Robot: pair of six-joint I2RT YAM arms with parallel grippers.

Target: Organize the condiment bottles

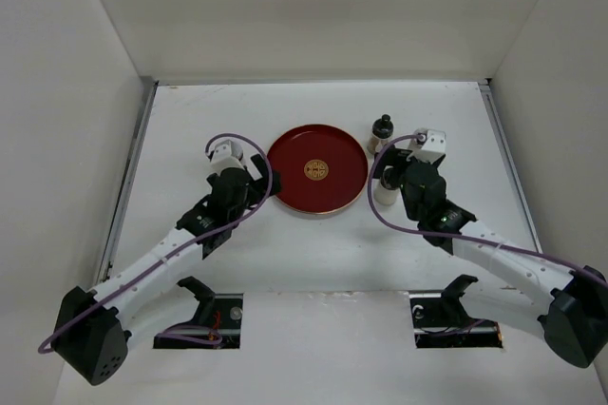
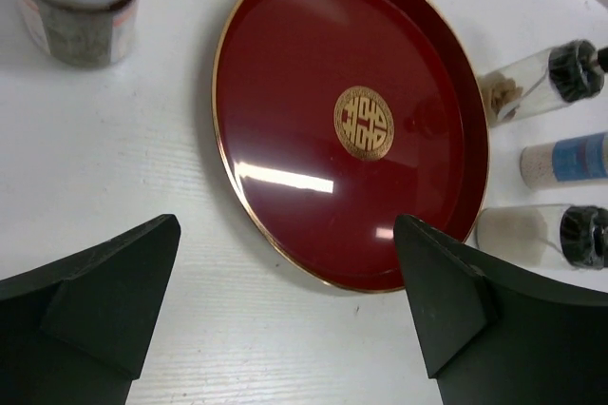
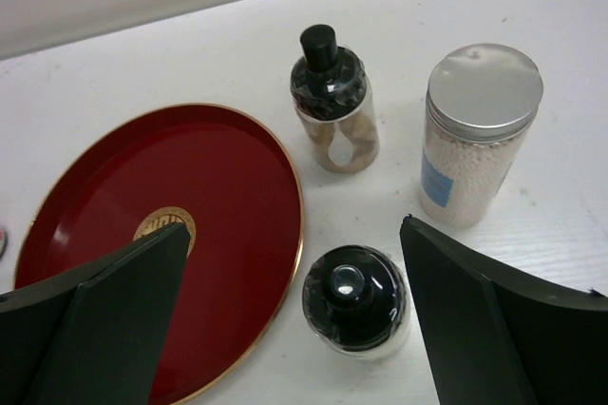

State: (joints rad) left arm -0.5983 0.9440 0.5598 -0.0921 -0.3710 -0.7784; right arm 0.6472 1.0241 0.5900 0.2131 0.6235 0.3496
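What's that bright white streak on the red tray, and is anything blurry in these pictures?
Left wrist view: that streak is reflected glare on the red tray; the dark jar looks slightly soft. Right wrist view: the silver-lidded bottle glints on top, otherwise sharp. Top view: even light, faint shadows.

Centre of red tray [image 2: 285, 53]: gold emblem [image 2: 364, 122], one stylised character. On white cylinder [image 3: 480, 129]: blue label [image 3: 432, 183], print too small to read.

tan-filled bottle [image 3: 334, 125], pale bottle [image 3: 356, 302], white cylinder [image 3: 475, 139] clustered upright, dark jar [image 2: 78, 1] apart
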